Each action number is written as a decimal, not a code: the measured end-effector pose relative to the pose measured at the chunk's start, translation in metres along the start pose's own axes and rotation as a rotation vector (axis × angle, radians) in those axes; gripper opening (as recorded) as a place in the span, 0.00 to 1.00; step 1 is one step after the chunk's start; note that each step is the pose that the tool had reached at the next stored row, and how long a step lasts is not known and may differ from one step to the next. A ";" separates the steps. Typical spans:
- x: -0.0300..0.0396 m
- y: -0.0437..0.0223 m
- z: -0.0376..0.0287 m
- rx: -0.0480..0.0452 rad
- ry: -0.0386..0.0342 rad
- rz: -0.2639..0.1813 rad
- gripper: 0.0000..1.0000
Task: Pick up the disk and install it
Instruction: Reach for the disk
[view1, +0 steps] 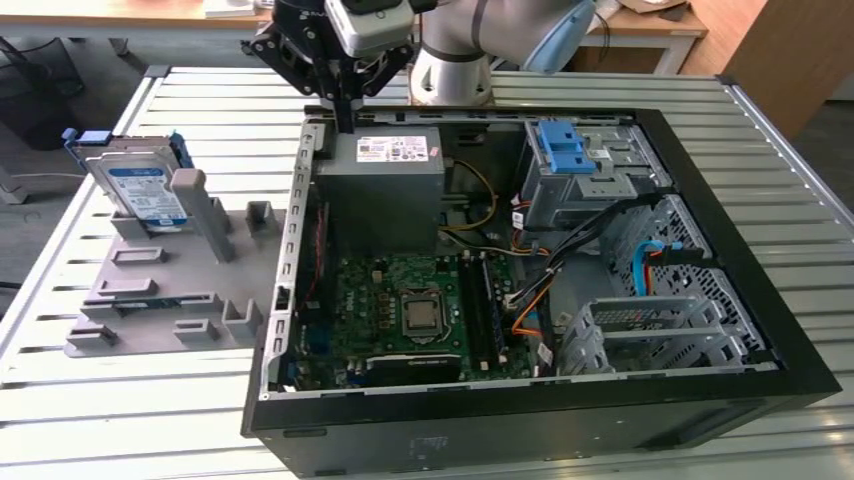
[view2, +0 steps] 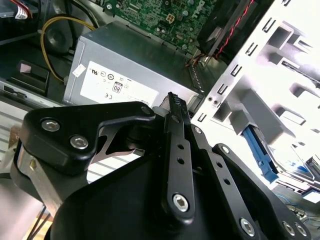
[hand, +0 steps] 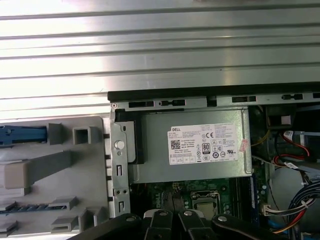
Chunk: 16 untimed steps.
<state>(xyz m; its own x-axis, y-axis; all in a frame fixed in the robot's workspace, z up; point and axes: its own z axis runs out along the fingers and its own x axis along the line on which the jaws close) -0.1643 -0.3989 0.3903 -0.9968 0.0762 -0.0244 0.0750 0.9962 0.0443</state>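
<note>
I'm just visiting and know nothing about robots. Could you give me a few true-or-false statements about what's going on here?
1. The gripper holds the disk. False: the disk stands in the grey holder outside the computer case, and the gripper is shut on nothing.
2. The gripper is above the power supply. True.
3. The computer case lies open, showing its motherboard. True.
4. The latch on the drive bay is red. False: it is blue.

A grey post (view1: 191, 192) crowds the disk (view1: 140, 185); above it lies open.
</note>
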 end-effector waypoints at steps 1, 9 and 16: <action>0.0003 0.0000 0.0000 0.0000 0.0000 0.000 0.11; 0.0043 -0.0003 0.0001 -0.0001 -0.0001 0.000 0.11; 0.0082 -0.0006 0.0003 0.0000 0.0000 0.000 0.11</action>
<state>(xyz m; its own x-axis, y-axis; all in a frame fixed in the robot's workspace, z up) -0.1725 -0.3989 0.3898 -0.9968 0.0762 -0.0244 0.0751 0.9962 0.0444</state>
